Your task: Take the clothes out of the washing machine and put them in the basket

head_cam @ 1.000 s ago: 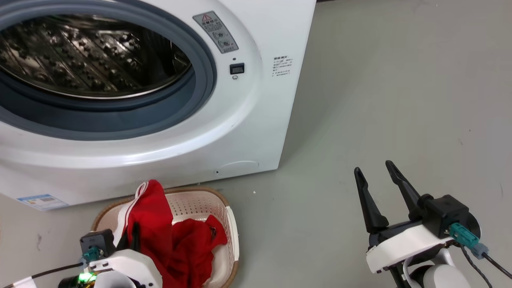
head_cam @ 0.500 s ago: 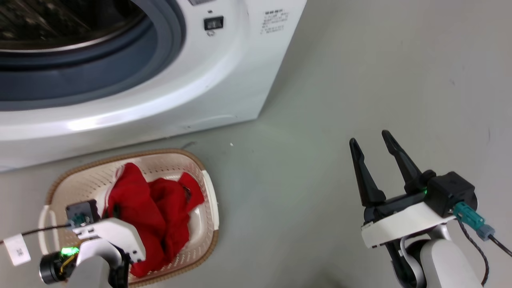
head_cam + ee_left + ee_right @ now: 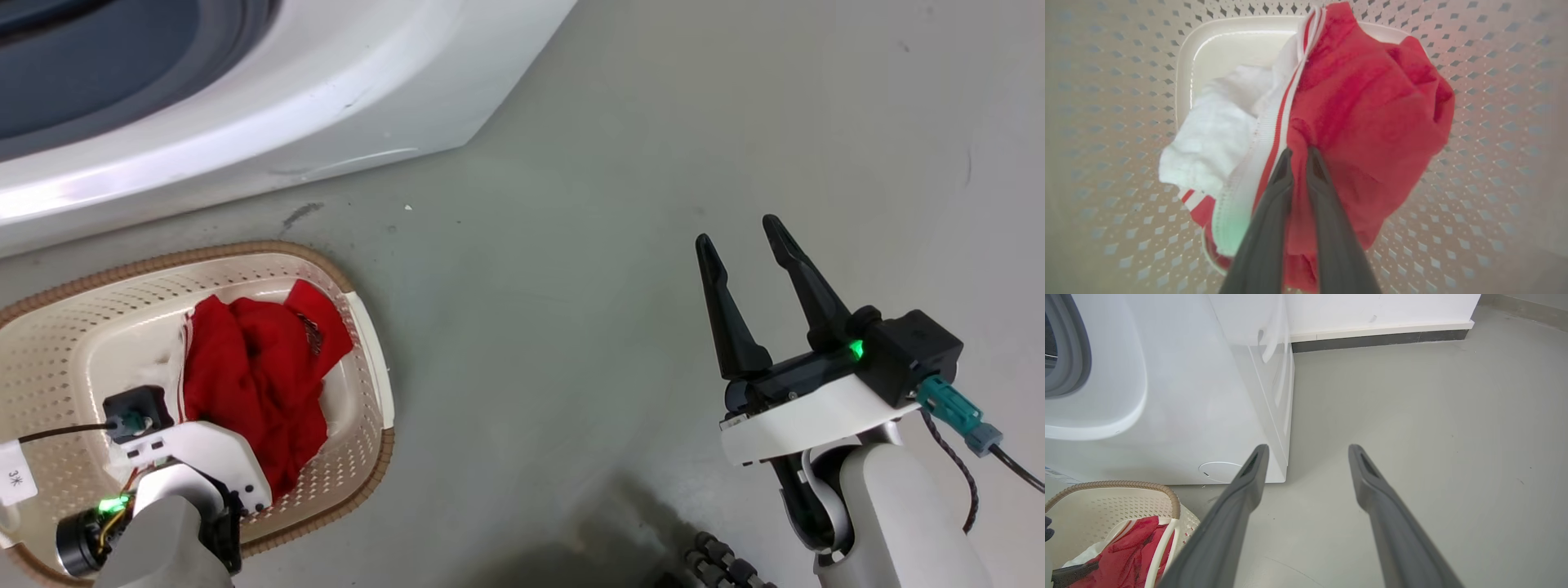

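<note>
Two grippers in play. At eight o'clock the left gripper point(image 3: 1299, 153), angled down into the basket point(image 3: 73, 327), pinches the clothes point(image 3: 1363, 122) between near-closed fingers. At four o'clock the right gripper point(image 3: 736, 230) hovers spread wide, empty, fingers pointing up. The washing machine point(image 3: 343, 90) sits beyond at eleven.

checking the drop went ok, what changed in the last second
The left claw lowered the clothes from draping above the rim down into the basket, where they now lie bunched; it is still shut on them. The head camera tilted down, so the washing machine only seems to shift. The right claw stayed open over the floor.
</note>
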`<state>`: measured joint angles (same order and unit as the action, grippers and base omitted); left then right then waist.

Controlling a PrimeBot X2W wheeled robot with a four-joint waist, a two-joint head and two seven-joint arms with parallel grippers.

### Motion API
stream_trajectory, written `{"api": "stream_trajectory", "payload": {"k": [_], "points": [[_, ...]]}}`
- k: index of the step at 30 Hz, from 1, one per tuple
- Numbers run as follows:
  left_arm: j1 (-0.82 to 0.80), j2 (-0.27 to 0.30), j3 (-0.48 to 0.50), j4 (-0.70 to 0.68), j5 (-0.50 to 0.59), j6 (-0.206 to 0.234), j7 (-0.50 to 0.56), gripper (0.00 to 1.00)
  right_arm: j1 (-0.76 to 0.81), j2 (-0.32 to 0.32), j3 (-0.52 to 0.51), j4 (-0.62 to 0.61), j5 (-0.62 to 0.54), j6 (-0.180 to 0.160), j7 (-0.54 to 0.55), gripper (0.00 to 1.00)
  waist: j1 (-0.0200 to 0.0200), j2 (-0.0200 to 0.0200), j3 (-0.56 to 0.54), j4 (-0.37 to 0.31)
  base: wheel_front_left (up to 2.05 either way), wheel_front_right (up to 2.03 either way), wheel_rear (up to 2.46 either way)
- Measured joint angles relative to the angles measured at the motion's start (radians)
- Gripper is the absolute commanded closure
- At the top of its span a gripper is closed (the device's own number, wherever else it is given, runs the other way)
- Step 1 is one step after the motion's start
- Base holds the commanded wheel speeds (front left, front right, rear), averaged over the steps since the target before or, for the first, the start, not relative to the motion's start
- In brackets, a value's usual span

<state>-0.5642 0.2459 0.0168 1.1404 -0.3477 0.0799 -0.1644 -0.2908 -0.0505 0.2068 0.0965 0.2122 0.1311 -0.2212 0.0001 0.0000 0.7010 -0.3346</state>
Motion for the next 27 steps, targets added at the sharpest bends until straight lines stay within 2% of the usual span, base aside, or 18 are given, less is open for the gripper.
{"api": "stream_trajectory", "payload": {"k": [4,7,8,9,13,17,23,27], "points": [[-0.02,-0.011,0.003,0.062,-0.015,-0.001,0.027,1.0,-0.01,0.0,0.002,0.016,0.0,0.0,-0.011,0.0,0.0,0.0,0.018,-0.007,0.0,0.0,0.0],[-0.035,-0.018,0.006,0.093,-0.029,-0.011,0.065,0.51,-0.018,0.0,0.002,0.028,0.0,0.0,-0.016,0.0,0.0,0.0,0.015,-0.005,0.0,0.0,0.0],[-0.035,-0.021,0.006,0.101,-0.036,-0.016,0.077,0.12,-0.018,0.0,0.003,0.031,-0.002,0.0,-0.017,0.0,0.0,0.0,0.01,-0.004,0.0,0.0,0.0],[-0.034,-0.026,0.004,0.109,-0.035,-0.018,0.083,0.0,-0.018,0.0,0.002,0.033,-0.002,0.0,-0.017,0.0,0.0,0.0,0.005,-0.002,0.0,0.0,0.0],[-0.028,-0.044,0.009,0.12,-0.053,-0.028,0.073,0.0,-0.018,0.0,0.002,0.049,-0.011,0.0,-0.02,0.0,0.0,0.0,-0.033,0.007,0.0,0.0,0.0],[0.004,-0.055,0.005,0.125,-0.054,-0.036,0.009,0.0,-0.01,0.0,-0.002,0.053,-0.021,0.0,-0.025,0.0,-0.0001,0.0,-0.094,0.019,0.0,0.0,0.0],[0.044,-0.085,-0.014,0.127,-0.051,-0.062,-0.063,0.0,0.043,0.0,-0.022,0.06,-0.048,0.0,-0.006,0.0,-0.0001,0.0,-0.215,0.047,0.0,0.0,0.0],[0.08,-0.1,-0.025,0.112,-0.042,-0.063,-0.088,0.0,0.079,0.001,-0.028,0.047,-0.057,0.0,0.012,0.0,-0.0001,0.0,-0.304,0.071,0.0,0.0,0.0]]}}
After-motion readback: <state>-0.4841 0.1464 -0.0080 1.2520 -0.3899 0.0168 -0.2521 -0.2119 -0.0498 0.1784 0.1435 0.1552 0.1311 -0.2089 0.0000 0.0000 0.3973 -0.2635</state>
